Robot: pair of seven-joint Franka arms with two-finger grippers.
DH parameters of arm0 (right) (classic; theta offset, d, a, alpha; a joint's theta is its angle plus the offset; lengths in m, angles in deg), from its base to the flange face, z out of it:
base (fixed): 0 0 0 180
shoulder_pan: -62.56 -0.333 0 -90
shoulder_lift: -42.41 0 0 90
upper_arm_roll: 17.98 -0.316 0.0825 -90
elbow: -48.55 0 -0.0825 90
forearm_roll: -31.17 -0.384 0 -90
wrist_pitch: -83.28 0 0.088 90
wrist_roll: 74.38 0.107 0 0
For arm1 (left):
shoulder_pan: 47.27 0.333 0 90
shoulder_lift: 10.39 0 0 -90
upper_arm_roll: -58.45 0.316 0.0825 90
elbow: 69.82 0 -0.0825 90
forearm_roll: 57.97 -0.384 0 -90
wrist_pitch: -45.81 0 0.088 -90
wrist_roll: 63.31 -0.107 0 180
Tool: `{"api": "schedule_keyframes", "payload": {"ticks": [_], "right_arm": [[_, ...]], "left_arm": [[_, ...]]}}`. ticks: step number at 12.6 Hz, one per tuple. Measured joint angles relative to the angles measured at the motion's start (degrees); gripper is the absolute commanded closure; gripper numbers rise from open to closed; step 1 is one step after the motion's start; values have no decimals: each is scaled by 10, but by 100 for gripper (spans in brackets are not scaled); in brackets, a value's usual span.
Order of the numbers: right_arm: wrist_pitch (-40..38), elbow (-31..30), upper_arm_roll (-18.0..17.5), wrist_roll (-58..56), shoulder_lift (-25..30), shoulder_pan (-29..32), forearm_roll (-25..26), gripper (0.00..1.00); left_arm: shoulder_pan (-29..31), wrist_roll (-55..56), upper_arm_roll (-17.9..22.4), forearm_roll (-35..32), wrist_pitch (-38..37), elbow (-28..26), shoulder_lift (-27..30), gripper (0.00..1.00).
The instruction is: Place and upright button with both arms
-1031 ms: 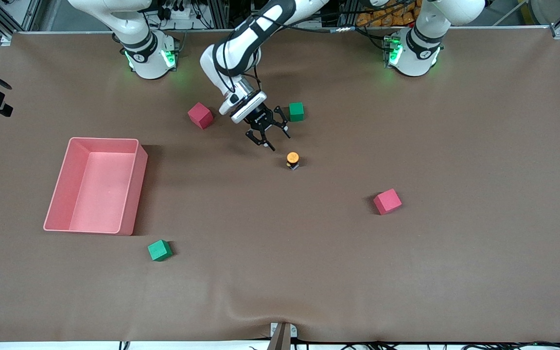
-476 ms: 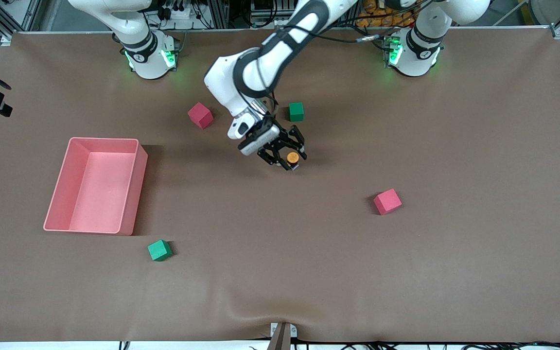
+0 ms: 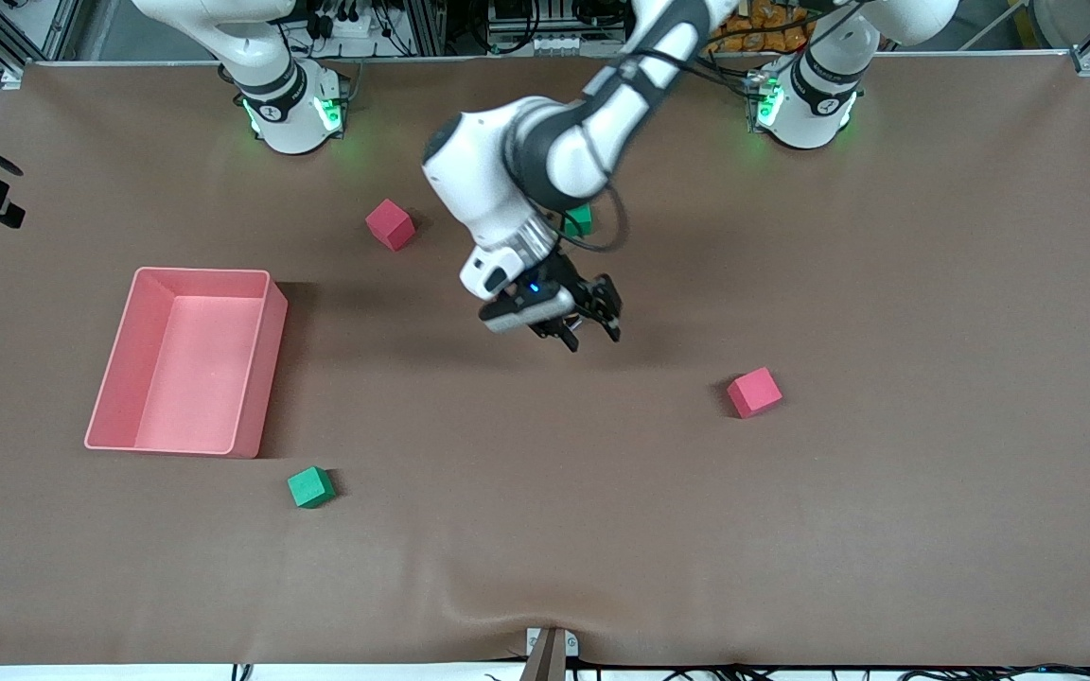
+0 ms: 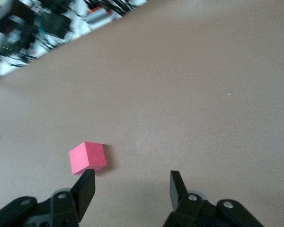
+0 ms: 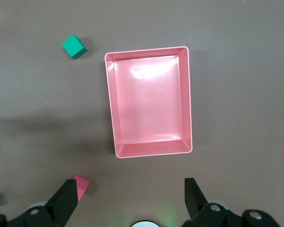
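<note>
Four cubes, the upper red cube (image 3: 389, 224), upper green cube (image 3: 583, 220), lower red cube (image 3: 754, 392) and lower green cube (image 3: 310, 487), and a pink tray (image 3: 204, 272) lay on the table. The left arm partly hid the upper green cube. At mid-frame, the left gripper (image 3: 592, 336) had its jaws released and empty. It hid the button, whose place could not be told. The right gripper (image 5: 130, 198) waited, spread wide, over the tray.

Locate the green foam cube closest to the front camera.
Front view: green foam cube lies just nearer than the pink plastic bin, to its right in the picture.
</note>
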Motion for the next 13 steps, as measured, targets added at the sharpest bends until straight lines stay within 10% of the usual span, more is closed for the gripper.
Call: {"api": "schedule_keyframes", "payload": {"ticks": [5,7,13], "right_arm": [[0,-1,0,0,-1,0,0,0],[0,-1,0,0,-1,0,0,0],[0,-1,1,0,-1,0,0,0]], "left_arm": [[125,-112,-1,153,11,-1,40,25],[170,-142,-1,207,12,-1,47,0],[212,-183,10,215,13,-1,75,0]]}}
